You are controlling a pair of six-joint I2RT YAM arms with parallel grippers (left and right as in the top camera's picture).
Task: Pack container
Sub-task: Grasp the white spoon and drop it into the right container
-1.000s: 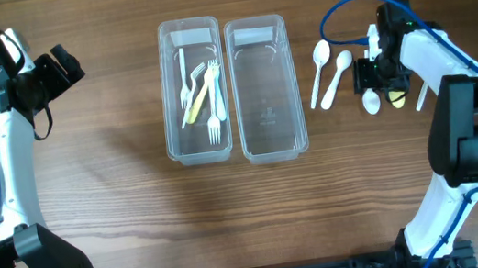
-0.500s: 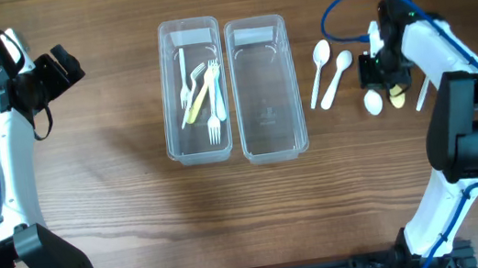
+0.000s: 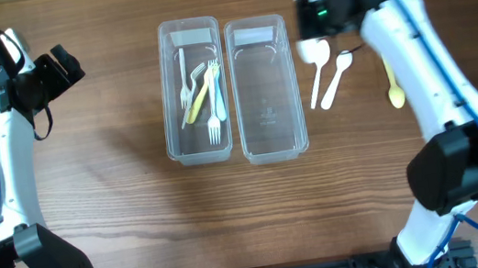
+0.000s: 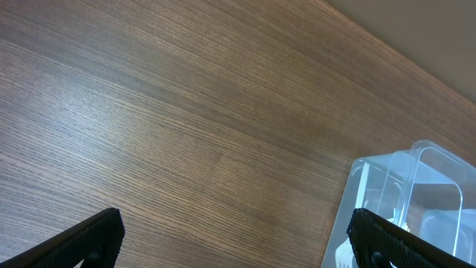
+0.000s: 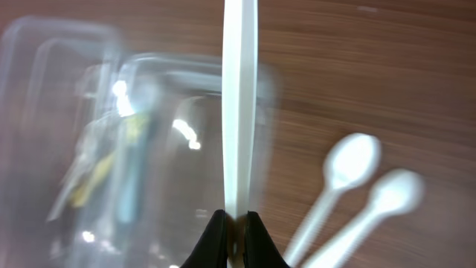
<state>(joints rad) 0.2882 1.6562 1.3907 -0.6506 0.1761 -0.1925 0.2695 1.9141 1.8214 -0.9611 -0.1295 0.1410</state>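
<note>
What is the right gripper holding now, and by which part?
A white spoon, pinched by the right gripper at one end of its handle.

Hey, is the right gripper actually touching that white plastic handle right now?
Touching. The right wrist view shows the right gripper shut on the white handle, with a fingertip pressed against each side and no gap.

Two clear rectangular containers stand side by side. The left container [image 3: 165,97] holds white and yellow forks [image 3: 214,109]; the right container [image 3: 265,103] is empty. Two white spoons [image 3: 336,82] and a yellow spoon [image 3: 393,86] lie to its right. Another white spoon [image 5: 239,112] is pinched by the right gripper [image 5: 236,223].
</note>
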